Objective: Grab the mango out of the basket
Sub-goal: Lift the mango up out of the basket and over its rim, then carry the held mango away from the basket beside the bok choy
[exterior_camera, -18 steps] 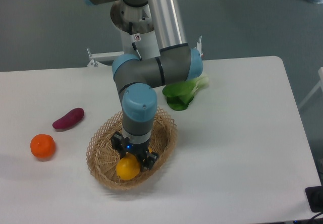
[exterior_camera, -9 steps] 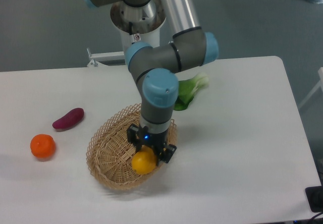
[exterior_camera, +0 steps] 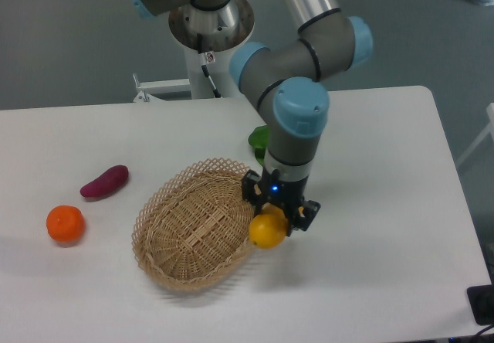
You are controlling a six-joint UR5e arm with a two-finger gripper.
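Observation:
The mango (exterior_camera: 267,230) is a glossy yellow-orange fruit held in my gripper (exterior_camera: 275,219), which is shut on it. It hangs over the right rim of the tan wicker basket (exterior_camera: 193,227), outside the basket's bowl and above the table. The basket has nothing in it. My arm comes down from the upper middle, with the wrist right above the mango.
A purple sweet potato (exterior_camera: 104,181) and an orange tangerine (exterior_camera: 65,224) lie on the white table left of the basket. A green leafy vegetable (exterior_camera: 258,137) shows partly behind my arm. The table's right part and front edge lie beyond the gripper.
My gripper has carried the mango to the right, from inside the basket to over its right rim. The basket has not moved.

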